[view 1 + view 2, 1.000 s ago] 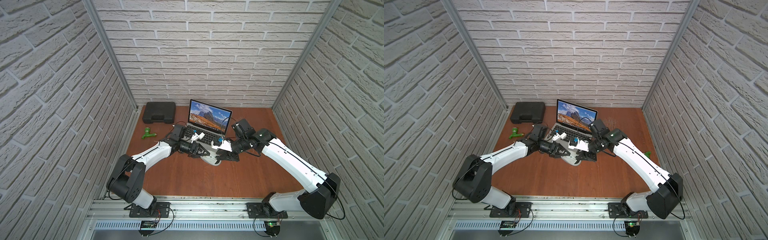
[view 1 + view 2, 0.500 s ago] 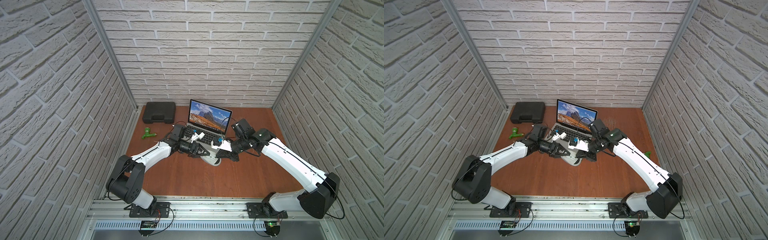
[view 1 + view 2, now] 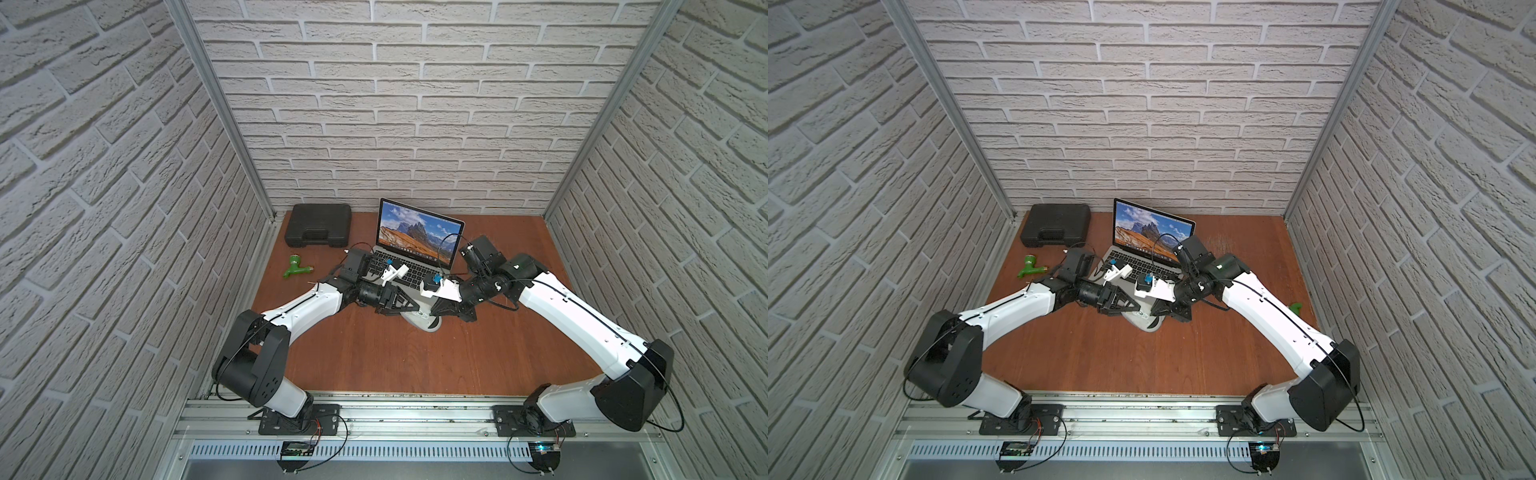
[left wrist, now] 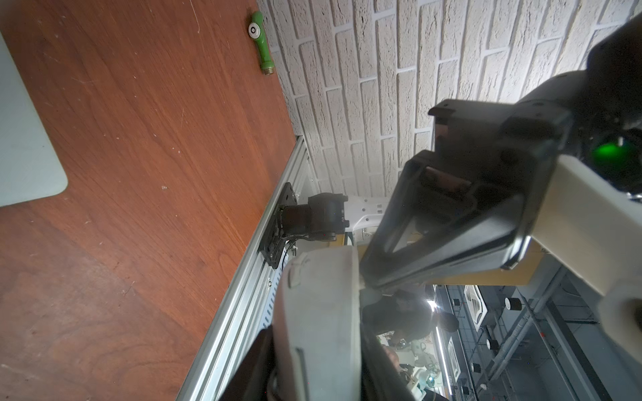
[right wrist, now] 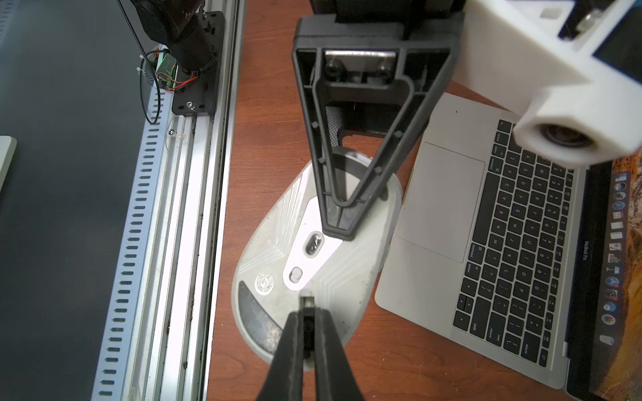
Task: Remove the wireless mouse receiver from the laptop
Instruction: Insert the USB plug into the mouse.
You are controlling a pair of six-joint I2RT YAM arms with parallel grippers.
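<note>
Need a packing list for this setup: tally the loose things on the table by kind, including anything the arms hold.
laptop: 1
mouse: 1
receiver: 1
black case: 1
green taps: 2
Total: 6

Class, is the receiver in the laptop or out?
Out: the right fingers pinch the receiver over the mouse, apart from the laptop.

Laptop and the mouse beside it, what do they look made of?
Probably aluminium for the laptop: even matte silver-grey shell, black keys. Likely moulded plastic for the mouse: matte grey-white underside with raised ridges and scuffed grime.
</note>
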